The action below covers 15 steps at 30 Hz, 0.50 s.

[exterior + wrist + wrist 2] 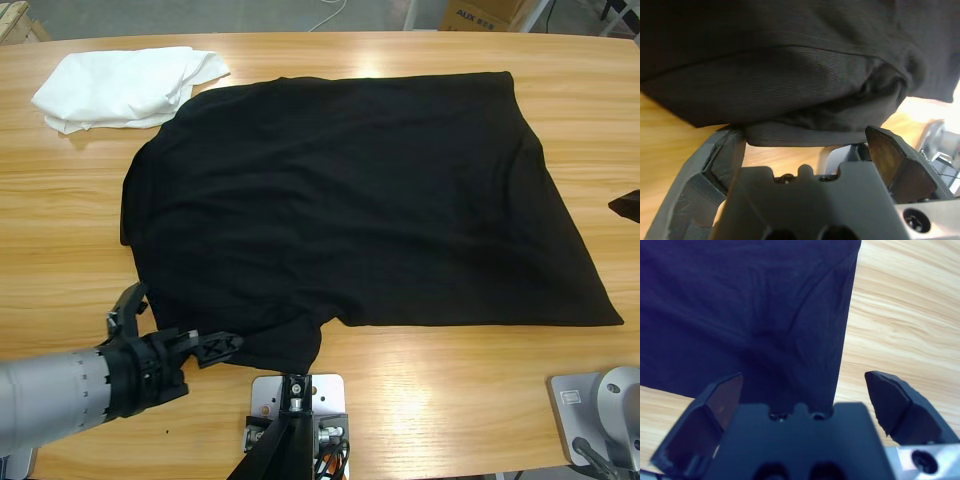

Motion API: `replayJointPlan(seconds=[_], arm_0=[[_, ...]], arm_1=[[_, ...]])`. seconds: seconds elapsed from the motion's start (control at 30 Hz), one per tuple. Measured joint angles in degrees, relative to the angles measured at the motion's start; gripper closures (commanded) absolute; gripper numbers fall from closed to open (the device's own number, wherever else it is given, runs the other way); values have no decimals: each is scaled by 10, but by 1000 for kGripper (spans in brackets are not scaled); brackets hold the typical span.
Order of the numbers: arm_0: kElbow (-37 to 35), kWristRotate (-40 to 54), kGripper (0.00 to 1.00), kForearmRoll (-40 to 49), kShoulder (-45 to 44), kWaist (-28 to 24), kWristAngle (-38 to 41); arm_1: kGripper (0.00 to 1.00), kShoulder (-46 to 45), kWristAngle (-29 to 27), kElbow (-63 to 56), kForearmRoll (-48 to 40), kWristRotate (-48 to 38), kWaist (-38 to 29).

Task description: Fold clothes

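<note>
Across the middle of the wooden desk (420,400) lies the black T-shirt (350,200), spread mostly flat, with one straight edge along the far side and a slanted edge running toward the near right. Its left portion is rumpled, with a sleeve lobe at the near left.

White garment (125,85): bunched at the far left corner of the desk, its right end touching or slightly tucked under the shirt's far left edge.

Left end effector (175,335): comes in from the lower left on a silver-grey arm, at the shirt's near left corner. Jaws apart. In the left wrist view (805,150) a folded hem of black fabric sits between the two jaws, close to the body of the end effector; the jaws have not closed on it. Whether the left jaw touches the cloth cannot be told.

Right end effector (805,395): jaws apart, hovering over a straight edge of the shirt, bare wood to the right of that edge. In the high view only a small dark tip shows at the right border (625,205), just off the shirt's right edge.
</note>
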<state>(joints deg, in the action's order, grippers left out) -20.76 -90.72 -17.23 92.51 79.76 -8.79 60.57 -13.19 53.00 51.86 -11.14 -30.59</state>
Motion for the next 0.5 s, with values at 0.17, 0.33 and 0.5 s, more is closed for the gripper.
replayJointPlan(seconds=[0.17,0.33,0.5], arm_0=[[9,9,356,-32,10,-8,0],[12,15,1000,-35,11,-11,3],[22,18,1000,-35,10,-15,4]], arm_1=[[13,0,0,0,0,0,0],[18,4,0,0,0,0,0],[65,8,0,0,-1,0,0]])
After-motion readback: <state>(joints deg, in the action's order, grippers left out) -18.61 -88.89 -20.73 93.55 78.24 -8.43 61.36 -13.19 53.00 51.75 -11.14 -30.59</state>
